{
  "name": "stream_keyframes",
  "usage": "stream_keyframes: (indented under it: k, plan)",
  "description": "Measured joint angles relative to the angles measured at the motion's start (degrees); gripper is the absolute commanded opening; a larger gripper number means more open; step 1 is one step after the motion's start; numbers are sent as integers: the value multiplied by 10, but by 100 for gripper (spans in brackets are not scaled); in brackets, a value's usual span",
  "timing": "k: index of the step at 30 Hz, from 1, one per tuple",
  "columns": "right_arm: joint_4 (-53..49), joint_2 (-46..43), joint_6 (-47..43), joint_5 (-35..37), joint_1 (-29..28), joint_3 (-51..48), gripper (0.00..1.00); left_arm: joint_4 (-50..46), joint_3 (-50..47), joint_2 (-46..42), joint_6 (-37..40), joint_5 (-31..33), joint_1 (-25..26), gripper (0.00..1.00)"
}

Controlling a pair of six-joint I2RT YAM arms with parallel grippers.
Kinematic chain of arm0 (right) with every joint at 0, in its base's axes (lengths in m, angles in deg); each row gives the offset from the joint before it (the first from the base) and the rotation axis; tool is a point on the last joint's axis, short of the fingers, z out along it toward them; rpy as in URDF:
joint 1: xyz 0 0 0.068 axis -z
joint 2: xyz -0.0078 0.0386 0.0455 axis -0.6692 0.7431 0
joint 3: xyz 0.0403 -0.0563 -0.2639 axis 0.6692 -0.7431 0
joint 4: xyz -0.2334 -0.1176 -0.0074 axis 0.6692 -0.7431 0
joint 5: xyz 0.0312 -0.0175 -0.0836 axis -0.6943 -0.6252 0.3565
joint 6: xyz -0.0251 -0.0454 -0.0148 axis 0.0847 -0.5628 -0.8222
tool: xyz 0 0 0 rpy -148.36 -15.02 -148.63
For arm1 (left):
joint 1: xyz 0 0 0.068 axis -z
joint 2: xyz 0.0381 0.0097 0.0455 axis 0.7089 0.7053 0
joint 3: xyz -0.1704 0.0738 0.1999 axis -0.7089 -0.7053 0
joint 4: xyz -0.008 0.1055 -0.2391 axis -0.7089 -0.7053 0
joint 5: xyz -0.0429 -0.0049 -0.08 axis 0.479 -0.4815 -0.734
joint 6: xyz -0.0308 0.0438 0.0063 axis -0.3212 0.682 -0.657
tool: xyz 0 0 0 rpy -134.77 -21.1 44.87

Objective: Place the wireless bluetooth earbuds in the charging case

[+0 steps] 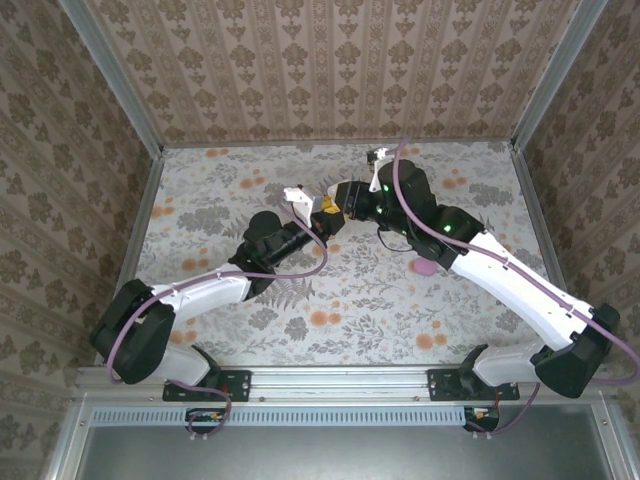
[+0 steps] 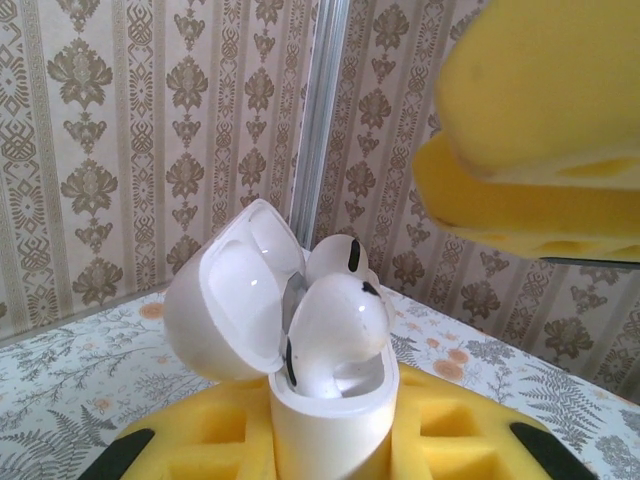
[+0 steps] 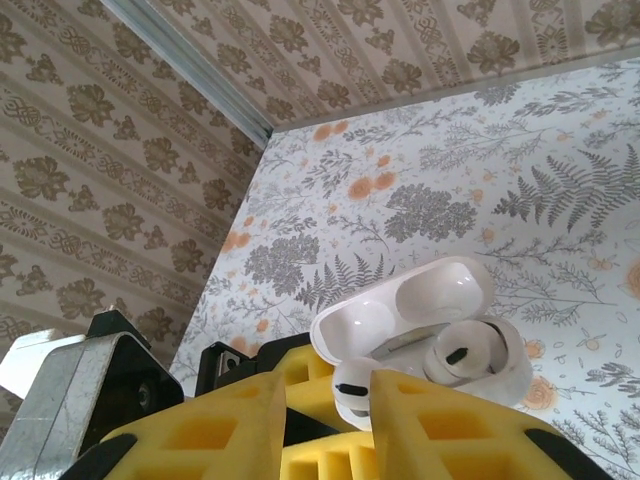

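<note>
Holding the charging case is the job of the left gripper. Its yellow pads are closed on the bottom of the case, one on each side, and the case stands up between them. The lid is open and leans back to one side.

Both white earbuds are at the case now. The back earbud sits down in its hole, close to the lid. The front earbud is in the mouth of the case too, but it looks high, like it is not pushed all the way down.

The right gripper is just above and beside the case. From its own camera, one bud peeks out right past its fingertips. I cannot tell if its pads are fully closed, and it does not look like it is holding anything.

So I think the job is almost done. What looks left is a little push on the front bud so it sits flat.

A small pink thing lies on the table under the right arm. It is too small to tell what it is.
</note>
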Motion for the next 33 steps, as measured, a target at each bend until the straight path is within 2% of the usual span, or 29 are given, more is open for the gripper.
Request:
stream_keyframes:
  k: [12, 21, 28, 33]
  plan:
    - [-2, 31, 0, -24, 1, 12, 27, -5, 0, 0, 8, -9, -2, 24]
    - [-24, 30, -21, -24, 1, 27, 32, -3, 0, 0, 22, -25, -2, 23]
    - [-38, -34, -60, -17, 14, 27, 36, 0, 0, 0, 59, -126, -30, 24]
    - [-82, -82, -85, -40, 82, 48, 46, 0, 1, 0, 75, -214, -55, 24]
